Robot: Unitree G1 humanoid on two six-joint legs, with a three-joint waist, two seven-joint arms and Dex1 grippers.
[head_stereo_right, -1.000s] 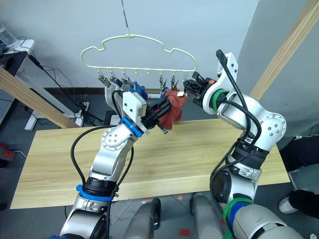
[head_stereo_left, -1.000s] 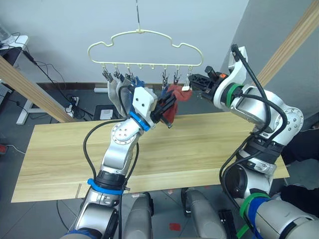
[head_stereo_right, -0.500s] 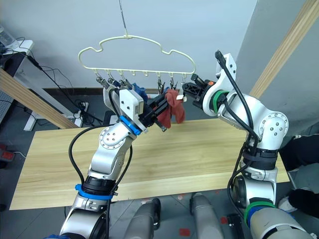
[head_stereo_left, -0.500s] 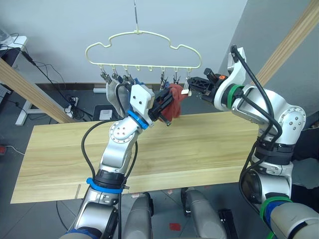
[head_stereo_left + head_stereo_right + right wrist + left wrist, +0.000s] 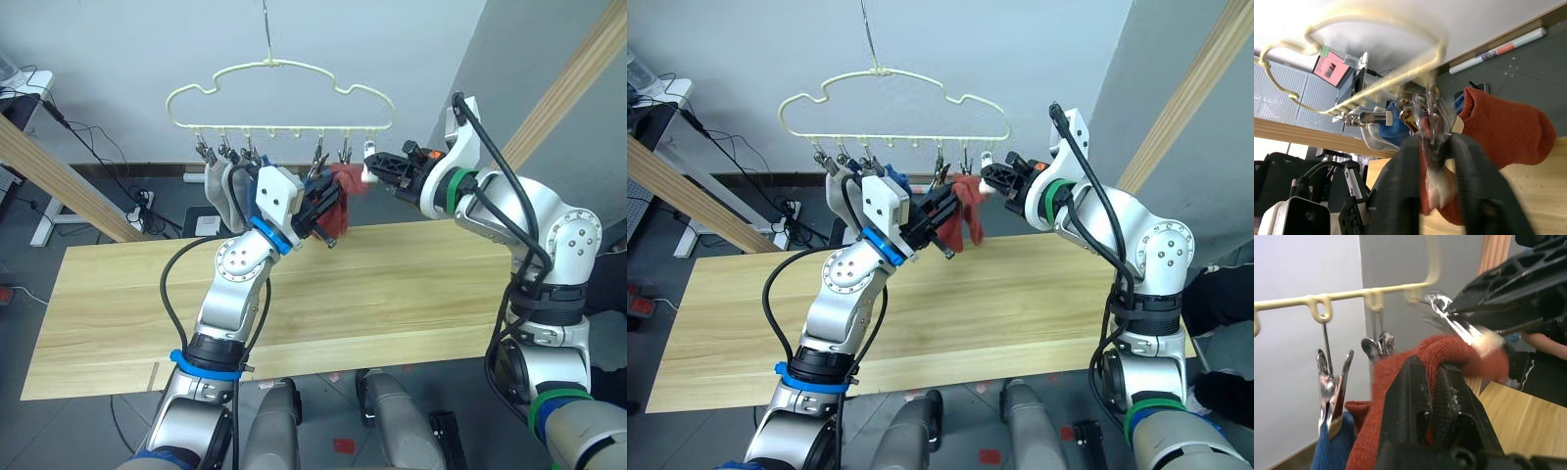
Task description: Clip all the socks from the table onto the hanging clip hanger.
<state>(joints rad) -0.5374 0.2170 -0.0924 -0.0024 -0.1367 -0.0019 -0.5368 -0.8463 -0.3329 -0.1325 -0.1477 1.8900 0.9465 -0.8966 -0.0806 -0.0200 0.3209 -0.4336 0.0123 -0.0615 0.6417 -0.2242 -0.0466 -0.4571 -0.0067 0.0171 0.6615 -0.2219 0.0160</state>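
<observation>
Above the surface's [image 5: 411, 284] far edge, the left tool [image 5: 320, 203] is clamped on a rust-red sock [image 5: 338, 196] lifted to the clip hanger [image 5: 284, 93]. The right tool [image 5: 375, 164] releases the hanger's end metal clip [image 5: 1434, 122] against the sock.

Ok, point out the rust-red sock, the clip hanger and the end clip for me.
rust-red sock [image 5: 972, 217], right eye view, hanging body.
clip hanger [image 5: 279, 65], left eye view, top wire.
end clip [image 5: 1432, 105], right wrist view, metal jaws.

One clip hanger [image 5: 279, 90], one table [image 5: 392, 294], two visible rust-red socks [image 5: 333, 201], grey and blue socks bunched.
</observation>
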